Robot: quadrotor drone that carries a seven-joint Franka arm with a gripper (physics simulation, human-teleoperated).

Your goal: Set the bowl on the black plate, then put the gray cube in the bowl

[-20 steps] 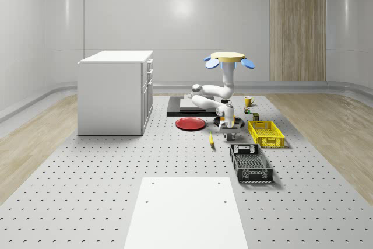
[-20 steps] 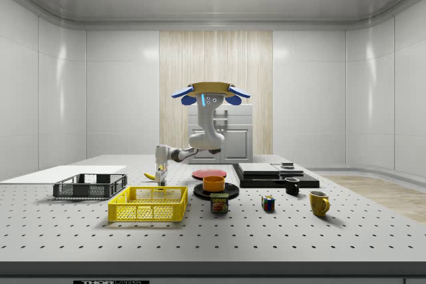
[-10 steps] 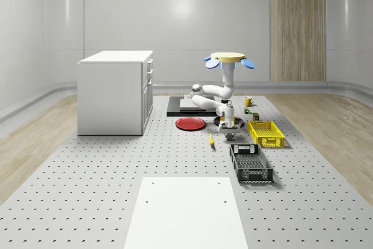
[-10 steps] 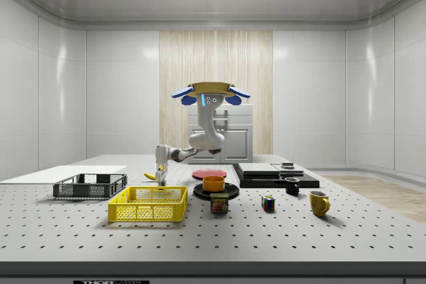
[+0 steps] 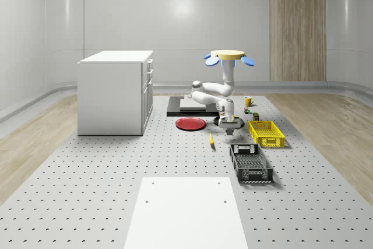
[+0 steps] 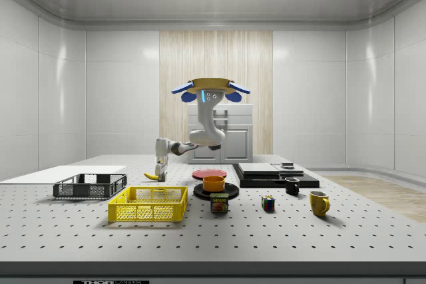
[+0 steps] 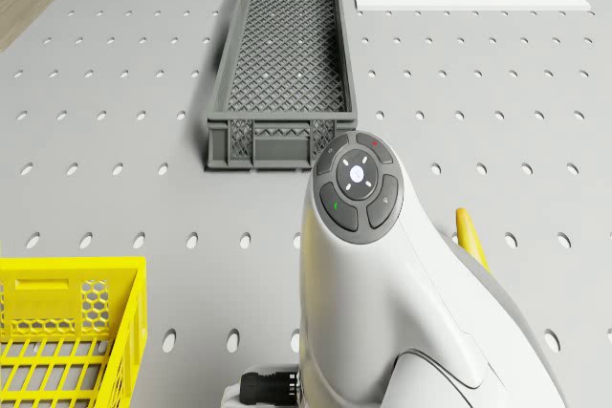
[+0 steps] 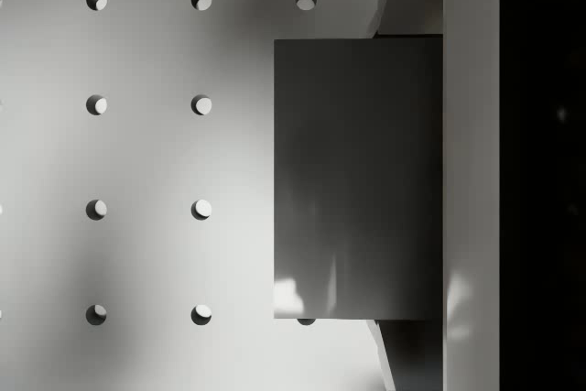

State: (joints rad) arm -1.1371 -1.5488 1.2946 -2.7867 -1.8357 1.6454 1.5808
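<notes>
One orange bowl [image 6: 213,182] already sits on the black plate [image 6: 216,191], out on the perforated worktop [image 5: 87,173]. There are two plates in all. The second, a red plate [image 6: 209,173], lies just behind the black plate in the side view.

The drone [image 6: 210,88] hovers high above the worktop, roughly over the black plate. Its arm reaches down toward the side view's left of the plate. There the gripper [image 6: 160,172] hangs above the worktop, apart from the bowl. It grips the single gray cube [image 8: 357,180], which presses flat against one white finger [image 8: 472,180] in the wrist view.

One banana [image 6: 153,176] lies near the gripper, on the same side of the black plate.

I count two baskets. The yellow basket [image 6: 148,204] is just beside the black plate, toward the side camera. The gray basket [image 6: 90,186] is farther from the plate, beyond the banana.

On the plate's other side stand two mugs, a black mug [image 6: 291,186] and a yellow mug [image 6: 319,203]. One can [image 6: 219,203] stands right in front of the plate.
</notes>
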